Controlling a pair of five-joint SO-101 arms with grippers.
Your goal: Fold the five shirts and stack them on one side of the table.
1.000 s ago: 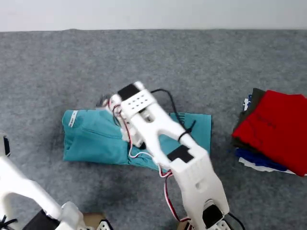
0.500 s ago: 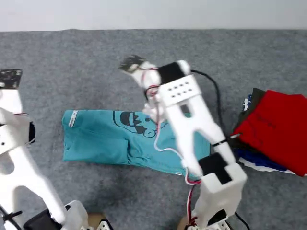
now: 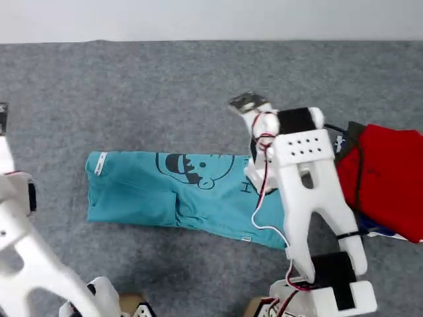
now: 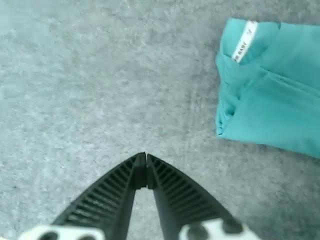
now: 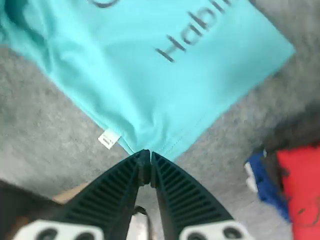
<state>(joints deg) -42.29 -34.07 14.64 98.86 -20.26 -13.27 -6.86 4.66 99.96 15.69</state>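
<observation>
A teal shirt [image 3: 178, 191] lies as a long folded strip across the middle of the grey table, print side up. The right arm stands over the shirt's right end. Its gripper [image 3: 246, 104] is raised over the shirt's right end, and in the right wrist view the gripper [image 5: 145, 167] is shut and empty above the teal shirt's [image 5: 150, 65] hem corner. My left gripper [image 4: 145, 172] is shut with nothing in it, over bare table beside the collar end of the teal shirt [image 4: 270, 100]. The left arm [image 3: 16, 218] stands at the table's left edge.
A stack of folded shirts with a red one [image 3: 390, 178] on top sits at the right edge, blue [image 3: 347, 214] and dark layers beneath. The same stack [image 5: 295, 200] lies close to the right gripper. Grey table [image 3: 165, 86] stretches behind the shirt.
The right arm has swung from over the shirt's left-middle to its right end, uncovering the print. The left arm rose at the left and then drew back toward the edge.
</observation>
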